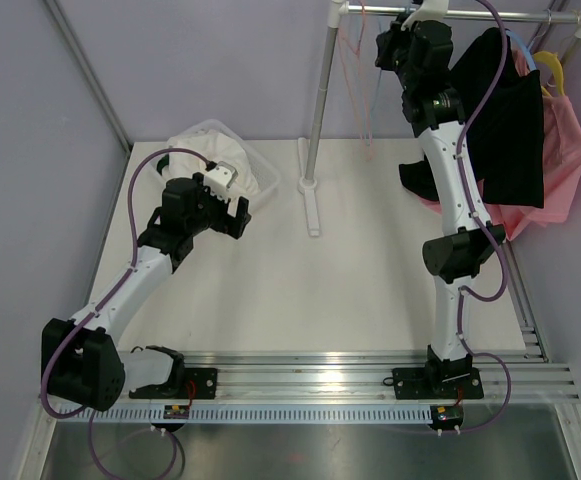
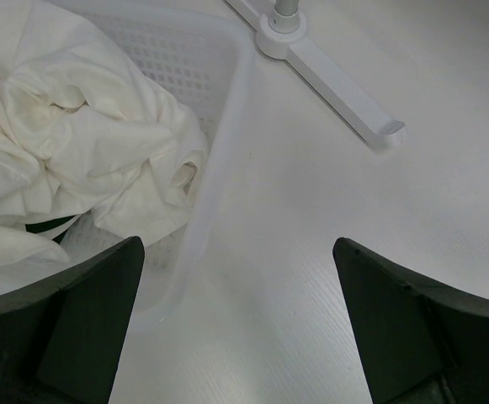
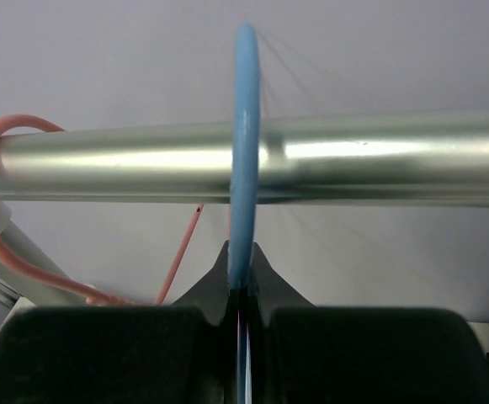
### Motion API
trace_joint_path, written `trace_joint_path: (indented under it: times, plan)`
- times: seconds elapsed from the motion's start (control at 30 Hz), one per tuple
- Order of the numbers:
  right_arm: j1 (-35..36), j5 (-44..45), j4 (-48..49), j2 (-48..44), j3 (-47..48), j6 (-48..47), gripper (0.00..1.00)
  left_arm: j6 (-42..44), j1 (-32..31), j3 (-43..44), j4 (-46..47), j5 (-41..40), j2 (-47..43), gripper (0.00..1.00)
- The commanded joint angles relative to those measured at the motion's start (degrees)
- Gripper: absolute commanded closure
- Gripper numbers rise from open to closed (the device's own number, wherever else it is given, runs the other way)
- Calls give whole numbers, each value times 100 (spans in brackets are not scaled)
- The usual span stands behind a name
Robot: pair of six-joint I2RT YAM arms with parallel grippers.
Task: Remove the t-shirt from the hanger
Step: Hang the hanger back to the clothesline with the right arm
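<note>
Overhead, at one o'clock, the black t-shirt (image 1: 505, 120) hangs with its long axis vertical and its hem down, soft and draped against a pink garment (image 1: 565, 150). The right gripper (image 3: 242, 295) is pinched tight on a thin blue hanger hook (image 3: 244, 126) looped over the smooth metal rail (image 3: 395, 160). At ten o'clock the left gripper (image 2: 237, 252) gapes wide, holding nothing, over the bare white tabletop (image 1: 370, 290). It sits just beside a perforated plastic basket (image 2: 219, 67) of crumpled white cloth (image 2: 76, 135).
</note>
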Motion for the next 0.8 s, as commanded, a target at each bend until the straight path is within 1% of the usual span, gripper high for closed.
trace_joint_path:
  times: [0.0,0.2,0.67,0.77]
  plan:
    - [-7,-7,-75,-282,32,2,100,72,-25,257,169,13,-6,1]
    - [-7,142,-400,-301,85,-253,100,72,-34,266,152,-4,-6,1]
    - [2,-34,-823,-344,190,-376,100,98,-43,310,90,-40,56,1]
    - [-7,-25,-823,-362,164,-403,93,98,-51,327,81,-48,82,1]
